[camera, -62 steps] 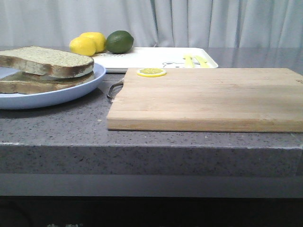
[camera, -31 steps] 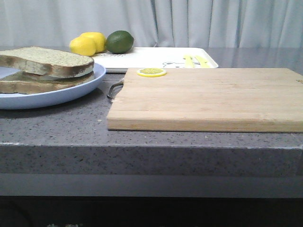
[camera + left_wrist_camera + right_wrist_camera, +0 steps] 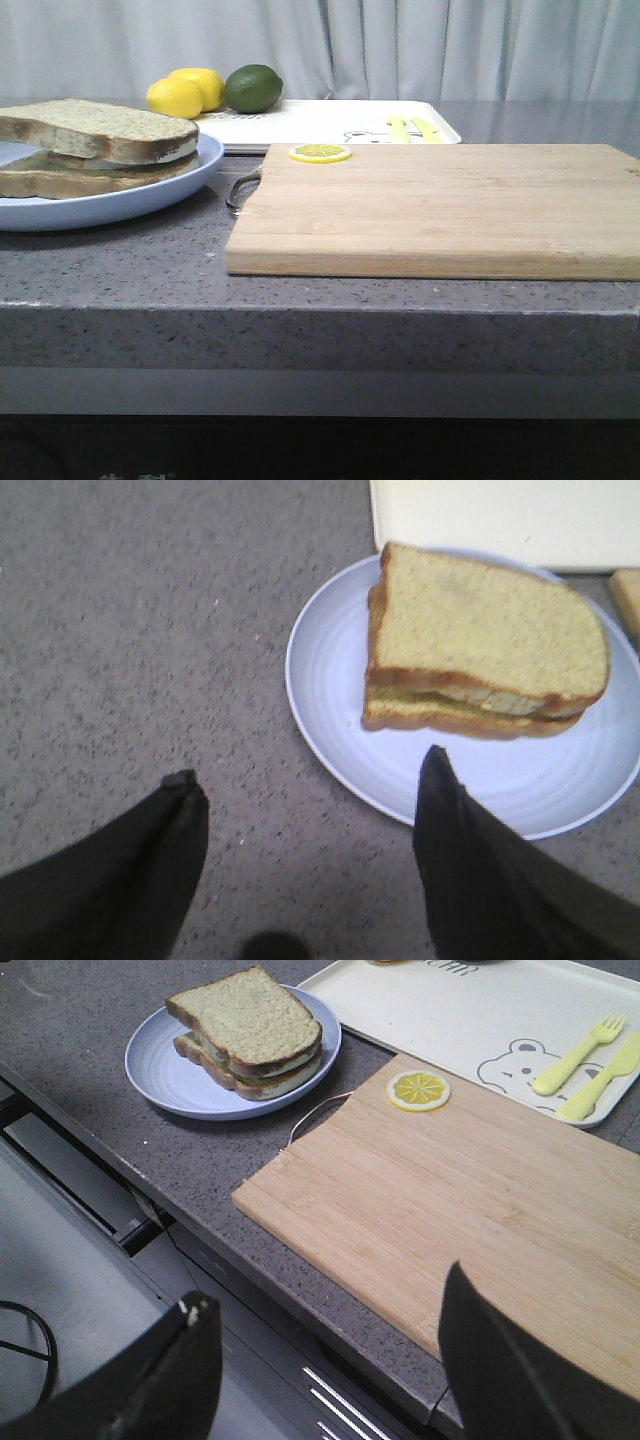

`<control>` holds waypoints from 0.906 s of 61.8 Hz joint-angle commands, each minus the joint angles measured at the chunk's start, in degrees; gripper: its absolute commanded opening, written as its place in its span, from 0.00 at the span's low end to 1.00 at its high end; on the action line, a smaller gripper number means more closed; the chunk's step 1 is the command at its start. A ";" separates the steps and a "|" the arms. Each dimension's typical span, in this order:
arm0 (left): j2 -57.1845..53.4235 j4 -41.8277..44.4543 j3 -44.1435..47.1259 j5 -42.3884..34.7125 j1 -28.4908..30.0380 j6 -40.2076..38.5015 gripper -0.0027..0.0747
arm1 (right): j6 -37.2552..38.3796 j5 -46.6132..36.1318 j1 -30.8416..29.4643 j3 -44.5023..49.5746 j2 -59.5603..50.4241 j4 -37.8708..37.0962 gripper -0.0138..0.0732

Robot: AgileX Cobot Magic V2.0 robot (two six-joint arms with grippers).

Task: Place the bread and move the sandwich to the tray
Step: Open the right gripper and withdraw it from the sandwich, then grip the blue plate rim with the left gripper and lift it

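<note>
**Operator A:** While both arms are held clear of the food, where is the brown-crusted, greenish-tan bread sandwich point(image 3: 95, 148) located?

**Operator B:** It is seated on the pale blue round plate point(image 3: 160, 192) near the left front edge of the grey speckled tabletop point(image 3: 150, 270). The thick top bread slice point(image 3: 487, 630) is stacked over the lower slice, with a pale filling visible between them.

**Operator A:** And the flat white rectangular tray point(image 3: 470, 1020)?

**Operator B:** It is positioned along the far edge, behind the rectangular wooden cutting board point(image 3: 440, 205). A round yellow lemon slice point(image 3: 320, 153) is placed at the board's far left corner. Two yellow lemons point(image 3: 185, 92) and a green lime point(image 3: 252, 88) are seen at the tray's left end.

**Operator A:** Gripper status?

**Operator B:** The left gripper point(image 3: 305, 780) is spread wide beside the plate, nothing held. The right gripper point(image 3: 325, 1305) is likewise released, above the board's near edge.
</note>
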 commanded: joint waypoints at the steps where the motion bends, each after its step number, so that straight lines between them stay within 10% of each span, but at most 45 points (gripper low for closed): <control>1: 5.31 0.53 -5.55 2.96 1.62 -0.53 0.60 | -0.23 -3.98 -0.28 -1.14 0.05 0.84 0.72; 25: 29.42 -21.13 -18.59 9.65 15.15 12.45 0.60 | -0.23 -3.98 -0.28 -1.14 0.05 0.84 0.72; 56: 44.31 -29.24 -24.40 9.65 15.66 15.64 0.60 | -0.23 -3.98 -0.28 -1.14 0.05 0.84 0.72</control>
